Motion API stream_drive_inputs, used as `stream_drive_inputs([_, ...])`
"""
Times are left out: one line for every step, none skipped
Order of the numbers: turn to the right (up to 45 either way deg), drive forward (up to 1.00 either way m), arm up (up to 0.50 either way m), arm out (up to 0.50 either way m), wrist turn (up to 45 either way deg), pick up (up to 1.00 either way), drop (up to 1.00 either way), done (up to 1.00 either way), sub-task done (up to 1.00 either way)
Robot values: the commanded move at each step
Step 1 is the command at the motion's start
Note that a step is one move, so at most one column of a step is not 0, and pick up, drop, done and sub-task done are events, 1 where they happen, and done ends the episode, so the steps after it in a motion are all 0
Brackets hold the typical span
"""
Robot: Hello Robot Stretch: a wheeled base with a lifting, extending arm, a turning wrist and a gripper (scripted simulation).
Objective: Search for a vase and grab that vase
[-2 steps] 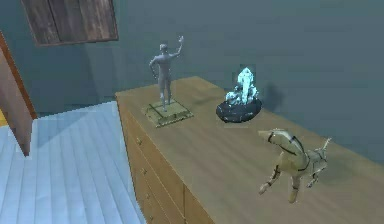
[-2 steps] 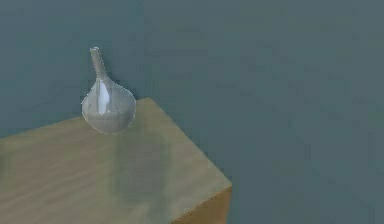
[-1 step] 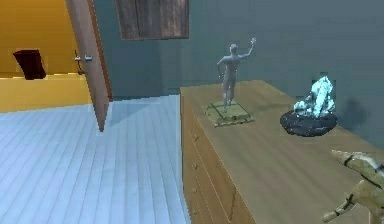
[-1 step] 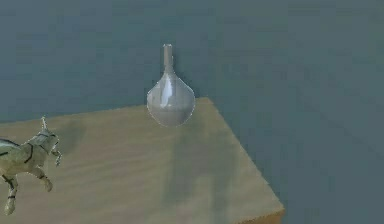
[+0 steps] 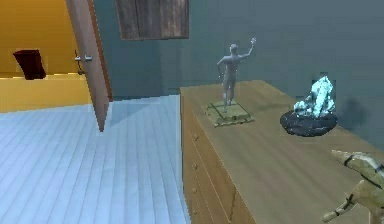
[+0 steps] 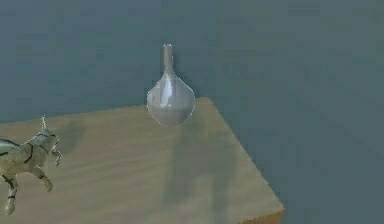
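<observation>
A pale grey vase (image 6: 170,95) with a round body and a thin neck shows in the arm side view, over the far part of a wooden dresser top (image 6: 150,185), against the dark blue-grey wall. I cannot tell whether its base rests on the wood.
The long wooden dresser (image 5: 250,150) runs along the forward view's right. On it stand a grey statue of a figure (image 5: 231,85), a pale crystal-like sculpture (image 5: 312,108) on a dark base, and a tan animal figurine (image 5: 358,180), (image 6: 25,160). An open brown door (image 5: 90,60) leads to an orange room; blue plank floor (image 5: 90,165) spreads at left.
</observation>
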Motion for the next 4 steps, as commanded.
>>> stream_drive_inputs([0.0,0.0,0.38,0.0,0.0,0.0,0.0,0.0,0.0])
stream_drive_inputs([0.0,0.0,0.0,0.28,0.0,0.0,0.0,0.0,0.0])
stream_drive_inputs([0.0,0.0,0.0,0.0,45.0,0.0,0.0,0.0,0.0])
stream_drive_inputs([0.0,0.0,0.0,0.0,45.0,0.0,0.0,0.0,0.0])
